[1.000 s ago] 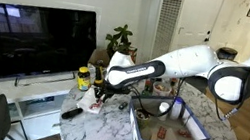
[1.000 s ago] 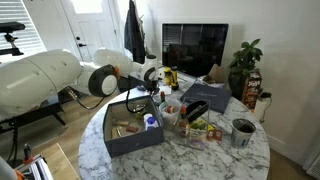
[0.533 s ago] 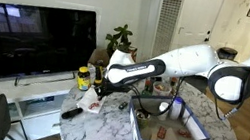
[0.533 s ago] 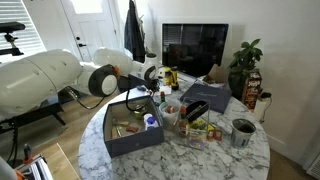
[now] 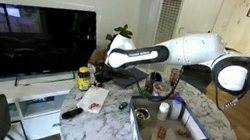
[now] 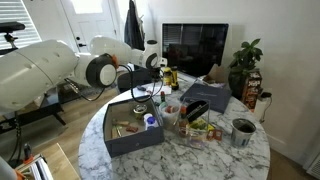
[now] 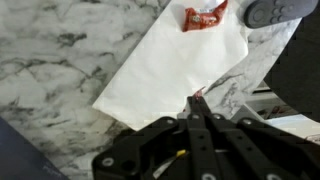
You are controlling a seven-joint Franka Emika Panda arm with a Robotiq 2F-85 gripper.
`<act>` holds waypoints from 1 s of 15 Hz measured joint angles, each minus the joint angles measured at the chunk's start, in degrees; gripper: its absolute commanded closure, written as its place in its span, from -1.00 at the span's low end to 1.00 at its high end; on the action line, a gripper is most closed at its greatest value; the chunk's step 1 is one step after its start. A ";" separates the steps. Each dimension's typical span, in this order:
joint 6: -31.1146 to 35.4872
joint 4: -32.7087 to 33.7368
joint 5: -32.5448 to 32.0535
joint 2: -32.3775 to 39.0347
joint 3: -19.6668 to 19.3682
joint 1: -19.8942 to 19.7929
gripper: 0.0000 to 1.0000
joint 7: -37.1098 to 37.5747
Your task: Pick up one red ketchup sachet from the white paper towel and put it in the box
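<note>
Claw: the gripper is reaching in from the bottom of the wrist view, its two fingers pressing together to a point and clenching a thin red sliver at the tips
Held thing: the sliver is reading as the red ketchup sachet seen edge-on, sitting over the near edge of the white paper towel
On the towel: a second sachet is lying flat at the towel's far corner, well apart from the fingertips, close to the top edge of the wrist view
Towel: it is lying spread on the marble table, one corner pointing toward the fingers
Box: the box is standing on the same table, well apart from the gripper, and is showing in both exterior views
Hard to make out: in an exterior view the gripper is showing only as a small dark shape above the towel, its grip unreadable there, and the red specks on the towel are blurring together; a dark rounded object is being cut off by the corner of the wrist view
Count: one gripper, one towel, one box, two red sachets in the wrist view
</note>
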 measured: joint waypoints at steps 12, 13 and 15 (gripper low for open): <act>3.62 -21.41 2.44 -22.25 3.26 -7.19 1.00 -20.47; 5.79 -23.76 3.78 -23.61 4.49 -8.51 1.00 -22.71; 9.23 -28.37 7.28 -26.28 7.53 -11.86 1.00 -27.98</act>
